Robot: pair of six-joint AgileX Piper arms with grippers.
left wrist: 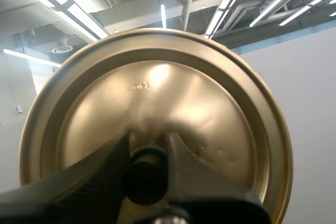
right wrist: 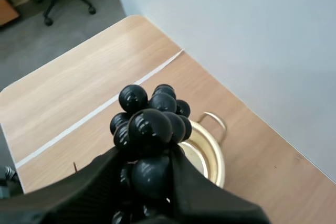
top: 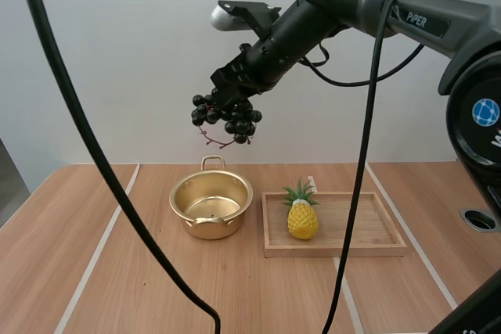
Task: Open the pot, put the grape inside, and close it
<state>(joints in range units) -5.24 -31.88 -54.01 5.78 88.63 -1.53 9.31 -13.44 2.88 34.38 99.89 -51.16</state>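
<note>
A gold pot stands open on the table, left of the wooden tray. High above it my right gripper is shut on a bunch of dark grapes that hangs well clear of the rim. From the right wrist camera the grapes are pinched between the black fingers, with the pot below and behind them. In the left wrist view my left gripper is shut on the black knob of the gold lid, which is held up in the air.
A wooden tray lies right of the pot with a yellow toy pineapple on its left part. A round hole sits in the table at the far right. Bare tabletop stretches left and in front of the pot.
</note>
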